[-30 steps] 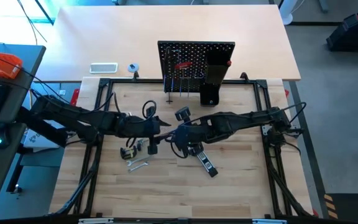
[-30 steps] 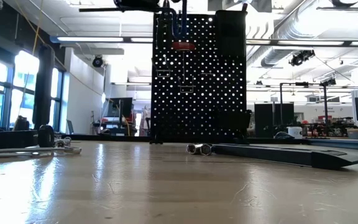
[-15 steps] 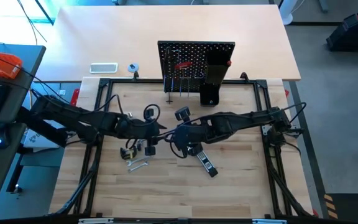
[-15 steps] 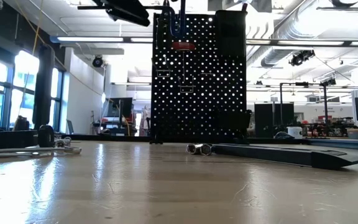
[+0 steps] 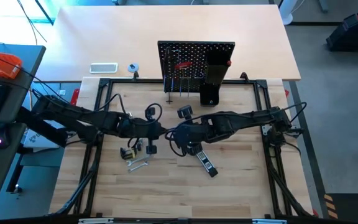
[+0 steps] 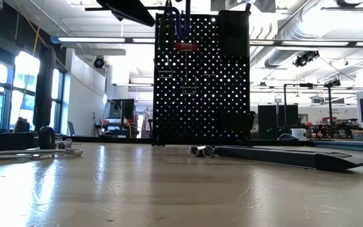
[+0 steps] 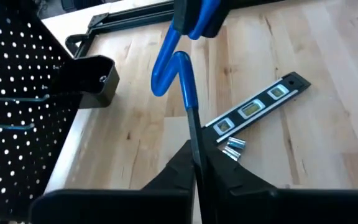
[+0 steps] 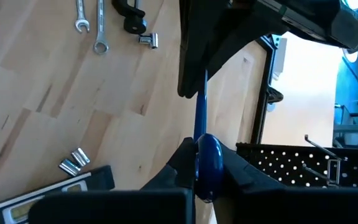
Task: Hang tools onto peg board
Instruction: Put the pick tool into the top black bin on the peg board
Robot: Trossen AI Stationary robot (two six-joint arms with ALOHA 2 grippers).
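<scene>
Both my grippers meet mid-table over the wood, on 1 tool: the blue hex key [image 7: 182, 81]. Left gripper [image 7: 196, 163] is clamped on its thin shaft; right gripper [image 8: 202, 163] is clamped on the blue handle end. Key is off the table, between the 2 arms. Peg board [image 5: 196, 65] stands upright at the far edge, well apart, with a red-handled screwdriver [image 5: 182, 64] on it. On the table: wrenches [image 5: 138, 165], C-clamp [image 5: 151, 148], bar [image 5: 206, 163] with 2 sockets [image 8: 74, 161] near it.
</scene>
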